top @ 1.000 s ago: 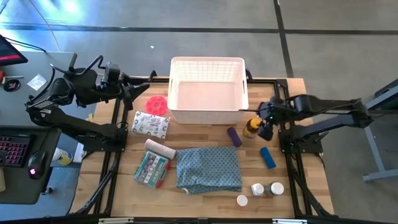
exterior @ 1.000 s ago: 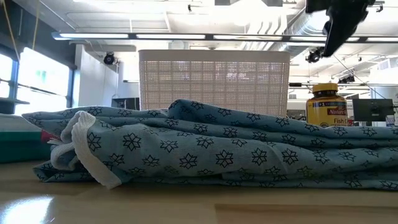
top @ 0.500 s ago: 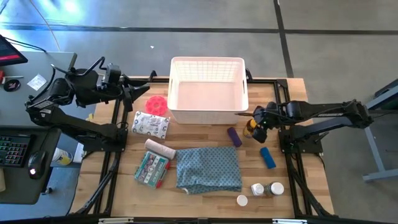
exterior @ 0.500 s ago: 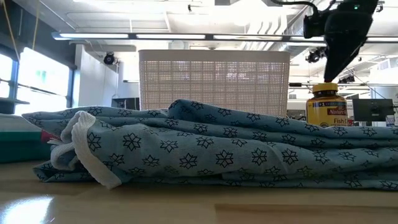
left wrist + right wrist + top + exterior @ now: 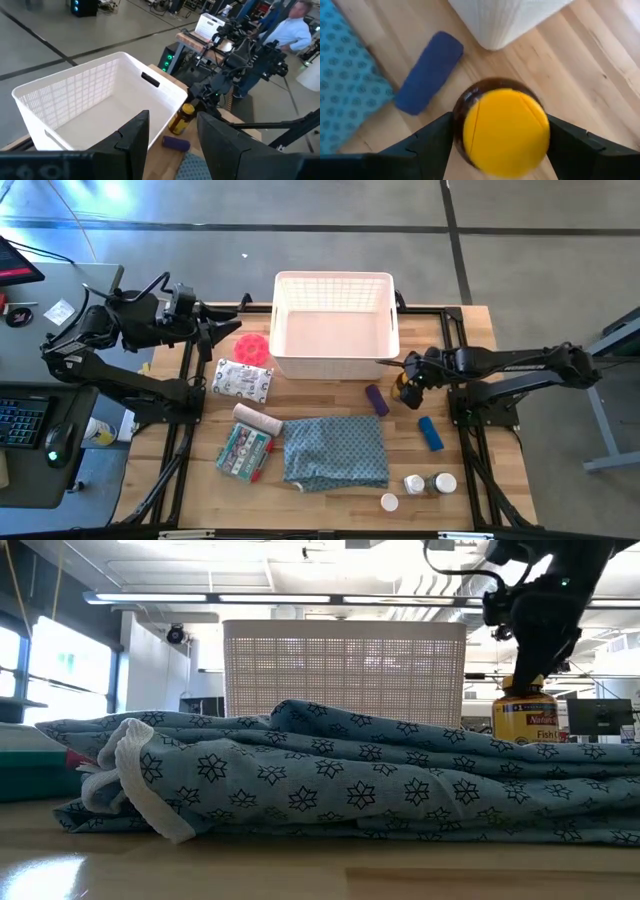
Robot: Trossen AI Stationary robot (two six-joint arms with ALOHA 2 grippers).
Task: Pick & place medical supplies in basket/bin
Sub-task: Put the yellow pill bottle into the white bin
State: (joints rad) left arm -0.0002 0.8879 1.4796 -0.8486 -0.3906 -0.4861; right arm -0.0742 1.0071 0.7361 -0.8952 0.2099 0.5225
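An amber bottle with a yellow cap (image 5: 505, 125) stands upright on the table by the white basket's (image 5: 333, 277) near right corner. It also shows in the high view (image 5: 403, 387) and the low view (image 5: 527, 712). My right gripper (image 5: 500, 147) is open and slants down over it, one finger on either side of the cap. I cannot tell whether the fingers touch it. My left gripper (image 5: 172, 117) is open with nothing in it, held high over the table's far left (image 5: 212, 332).
A purple tube (image 5: 376, 399) lies just left of the bottle, a blue tube (image 5: 430, 432) nearer the front. The patterned cloth (image 5: 337, 450) lies mid-table, white pill bottles (image 5: 425, 483) at the front right. At left lie a pink disc (image 5: 253, 345), printed packets (image 5: 243, 380) and a bandage roll (image 5: 257, 418).
My right gripper has come down from above the amber bottle until its fingers stand beside the yellow cap. The bottle has stayed in place.
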